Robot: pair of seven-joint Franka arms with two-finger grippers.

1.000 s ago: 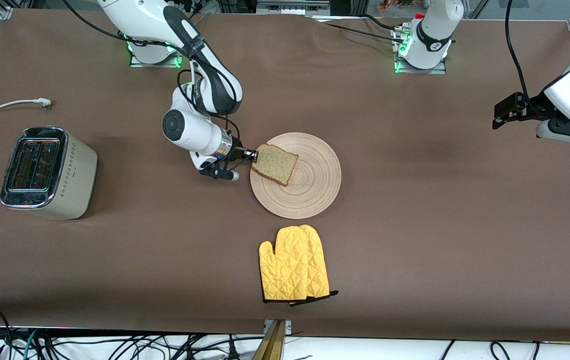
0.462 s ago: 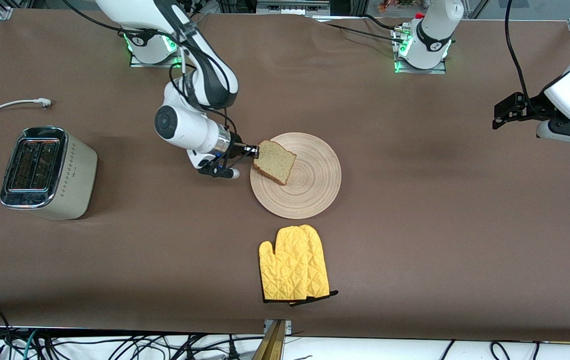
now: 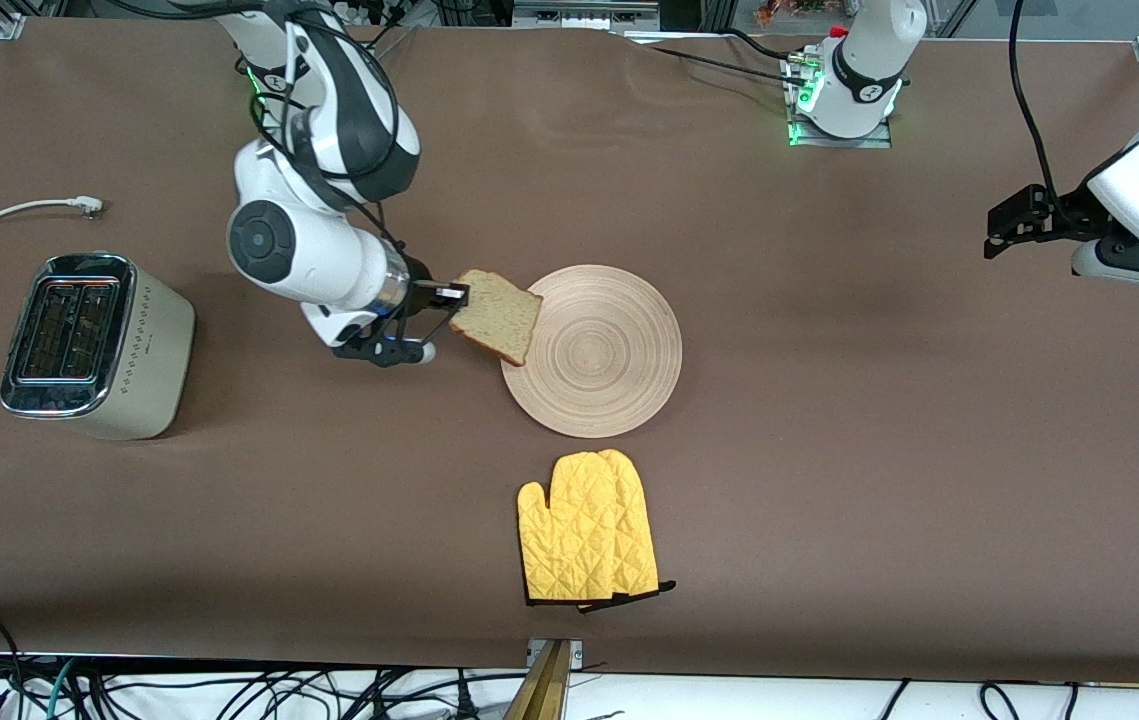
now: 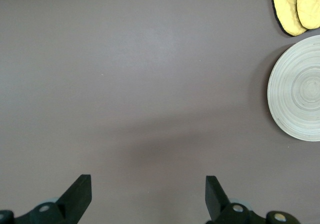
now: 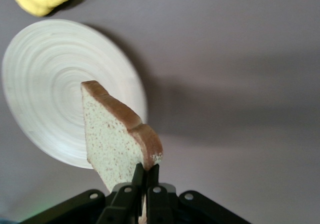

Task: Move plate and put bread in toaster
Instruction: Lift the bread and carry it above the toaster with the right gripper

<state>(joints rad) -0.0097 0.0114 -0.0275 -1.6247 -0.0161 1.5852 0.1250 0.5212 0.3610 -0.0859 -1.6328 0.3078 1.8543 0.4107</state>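
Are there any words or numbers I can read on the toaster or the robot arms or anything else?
No text here can be read.
Toaster: a tiny dark mark on its side, above the dotted pattern, too small to read.
Robot bases: small dark marks, too small to read.
Bread, plate, yellow oven mitt: no text.

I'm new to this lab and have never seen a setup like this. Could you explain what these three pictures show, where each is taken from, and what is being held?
These are two robot arms at a brown table. One picture looks down from a high camera facing them; the other two come from cameras on each arm's wrist. The right gripper is shut on a slice of bread, held in the air over the edge of the wooden plate. The left gripper waits open over bare table at the left arm's end. A toaster stands at the right arm's end, and yellow oven mitts lie nearer the front camera than the plate.
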